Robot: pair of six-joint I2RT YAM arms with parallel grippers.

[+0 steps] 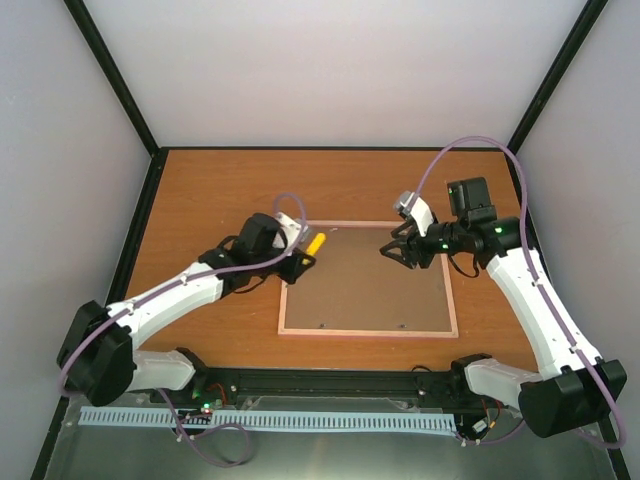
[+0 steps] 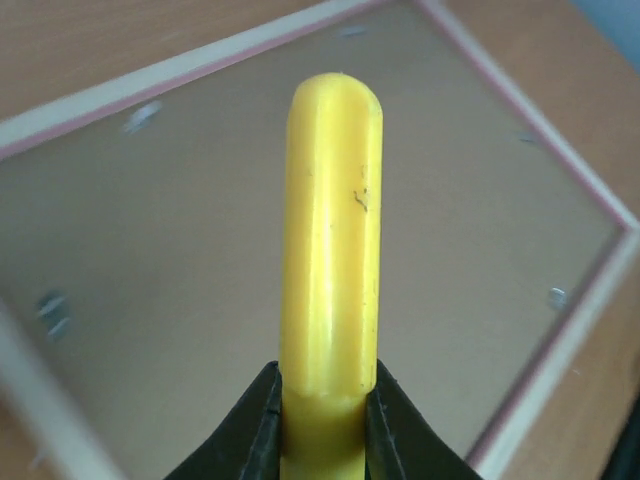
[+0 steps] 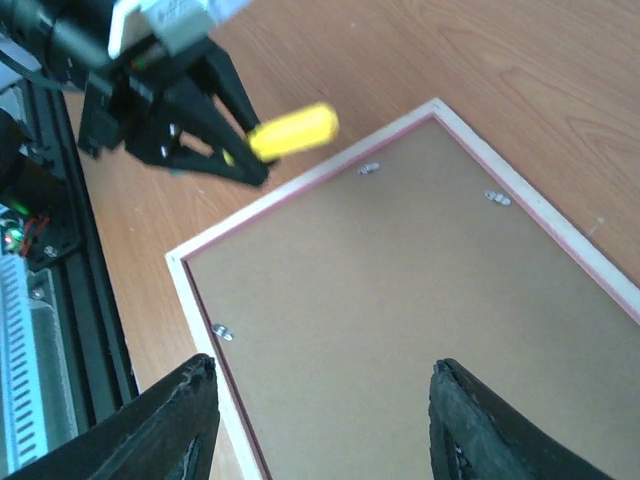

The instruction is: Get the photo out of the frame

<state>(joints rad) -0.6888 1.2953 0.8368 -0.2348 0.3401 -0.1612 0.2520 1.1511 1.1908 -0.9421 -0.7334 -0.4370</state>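
Broadly, pale walls w/ black corner struts box the cell in, and nothing else of the room shows. The wood-grain tabletop point(image 1: 200, 190) looks smooth and hard. A sideways shove would prob. send the frame sliding toward the black rail at the near edge instead of holding it put.

The frame point(image 1: 360, 331) lies flat and face down, mid-tabletop between both arms, w/ its pink edge all round and the brown board point(image 1: 365, 285) up. The photo can't be seen. It is judged to be under the board, i.e. still inside, so hard prying could crease or scratch the print unseen.

The right claw point(image 1: 405, 250) hangs over the far right part of the board, jaws wide, holding nothing. If it presses down there, it pins the very board that has to lift.

The left claw point(image 1: 297, 258) sits at the frame's far left corner, clamped narrow on a yellow tool point(image 1: 315, 243) whose tip points in over the board. The tool is rounded and glossy, so it could skid off a tab or twist in the grip.

Small metal tabs point(image 3: 369, 168) sit along the board's edge. Whether they are turned aside is too small to tell. Any tab left shut would jam the board and tilt the whole frame up.
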